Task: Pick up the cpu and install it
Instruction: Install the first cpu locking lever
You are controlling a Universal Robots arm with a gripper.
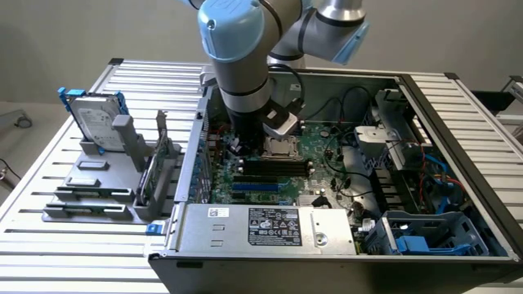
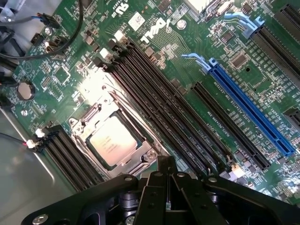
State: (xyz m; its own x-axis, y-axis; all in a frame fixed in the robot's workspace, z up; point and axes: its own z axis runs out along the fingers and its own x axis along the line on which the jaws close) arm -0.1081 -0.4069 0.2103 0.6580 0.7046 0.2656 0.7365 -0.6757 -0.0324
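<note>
— While the pincer point(image 2: 167, 187) hangs low over the motherboard point(image 2: 187, 61), where does the cpu point(image 2: 112, 140) sit?

— Just beyond the pincer's tips, lying flat inside the metal-framed socket point(image 2: 115, 136), silver top up. Nothing touches it.

— Is the pincer gripping anything?

— No. Its dark fingers point(image 2: 166, 166) are drawn together with nothing between them, poised just above the socket's edge.

— What lies beside it?

— Black memory slots point(image 2: 159, 98) run alongside the socket on one flank of the pincer, and further off a long blue slot point(image 2: 253, 112).

— And from outside?

— The arm point(image 1: 237, 55) reaches down into the open computer case point(image 1: 343, 245), with the socket just beside the pincer point(image 1: 237, 147). Well away from it, on the slatted tabletop point(image 1: 49, 245), a hard drive point(image 1: 92, 119) with blue brackets stands in a grey holder point(image 1: 98, 184).
</note>
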